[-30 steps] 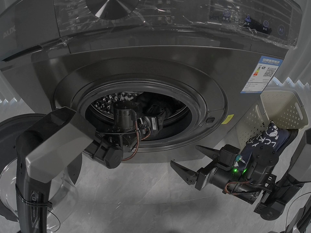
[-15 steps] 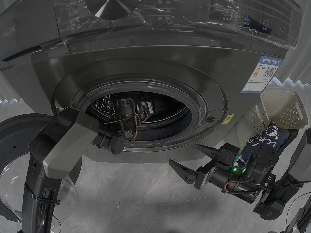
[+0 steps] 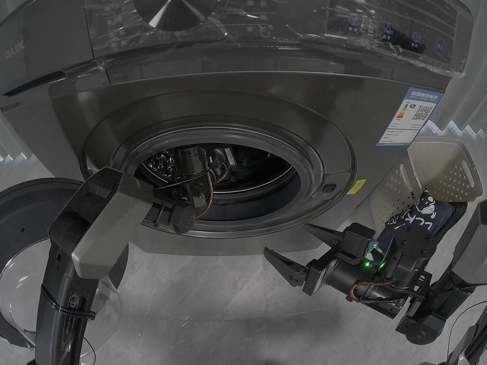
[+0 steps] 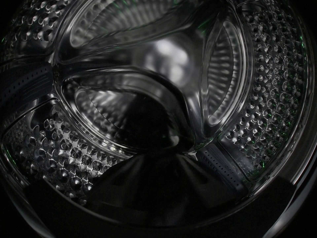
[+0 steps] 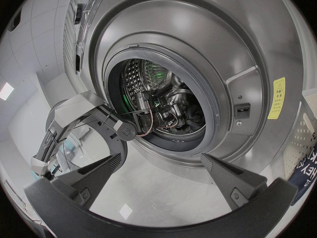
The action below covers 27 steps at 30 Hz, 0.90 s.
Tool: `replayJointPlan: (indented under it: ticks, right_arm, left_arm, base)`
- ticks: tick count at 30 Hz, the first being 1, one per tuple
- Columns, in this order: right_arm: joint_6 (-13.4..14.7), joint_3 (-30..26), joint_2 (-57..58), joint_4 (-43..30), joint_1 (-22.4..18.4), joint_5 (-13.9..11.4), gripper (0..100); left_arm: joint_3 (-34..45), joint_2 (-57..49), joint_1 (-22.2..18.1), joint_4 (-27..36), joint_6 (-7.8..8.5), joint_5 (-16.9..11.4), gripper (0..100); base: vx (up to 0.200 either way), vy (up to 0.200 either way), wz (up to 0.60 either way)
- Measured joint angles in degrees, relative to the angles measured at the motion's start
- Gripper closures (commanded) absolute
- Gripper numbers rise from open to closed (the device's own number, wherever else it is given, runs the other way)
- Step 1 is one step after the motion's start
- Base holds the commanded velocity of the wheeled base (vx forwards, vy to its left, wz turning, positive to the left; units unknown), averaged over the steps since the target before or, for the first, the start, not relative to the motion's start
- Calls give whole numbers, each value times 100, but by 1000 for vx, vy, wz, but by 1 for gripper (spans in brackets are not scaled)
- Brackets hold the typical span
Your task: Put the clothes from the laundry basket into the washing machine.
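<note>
The grey washing machine (image 3: 243, 97) stands with its round opening (image 3: 304, 168) uncovered. My left arm's wrist (image 3: 190, 160) is inside the drum, and the gripper beyond it is hidden. A dark garment (image 4: 158, 185) lies on the drum floor just ahead of the left wrist camera, and it is also seen as a dark garment (image 5: 193, 114) past that wrist. My right gripper (image 3: 286, 239) hangs open and holds nothing, low in front of the machine. To its right, a dark blue cloth with white print (image 3: 423, 214) rests in the white laundry basket (image 3: 446, 171).
The machine's door (image 3: 20, 219) is swung open at the far left, beside my left arm. Grey floor (image 3: 213, 290) lies bare in front of the machine. The basket (image 5: 297, 139) stands tight against the machine's right side.
My left arm has pushed farther into the drum, its wrist rising and going deeper. The right gripper has barely shifted and remains open.
</note>
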<state>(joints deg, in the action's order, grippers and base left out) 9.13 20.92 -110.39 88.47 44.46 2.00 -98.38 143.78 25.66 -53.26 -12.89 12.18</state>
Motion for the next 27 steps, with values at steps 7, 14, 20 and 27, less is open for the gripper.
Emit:
replayJointPlan:
  ticks: [7, 14, 20, 27]
  right_arm:
    - [1, 0, 0, 2, 0, 2, 0]
    - [4, -6, 2, 0, -2, 0, 0]
    - [9, -41, 11, 2, -9, -6, 0]
    - [-10, -227, 134, -4, -9, -9, 0]
  left_arm:
    - [364, -212, 115, 5, -46, 16, 0]
    - [1459, -745, 416, -33, -117, 7, 0]
    - [2876, -1353, 728, -336, -105, 11, 0]
    - [4697, -2271, 1080, -881, -24, 13, 0]
  base:
    - [0, 0, 0]
    - [0, 0, 0]
    - [0, 0, 0]
    - [0, 0, 0]
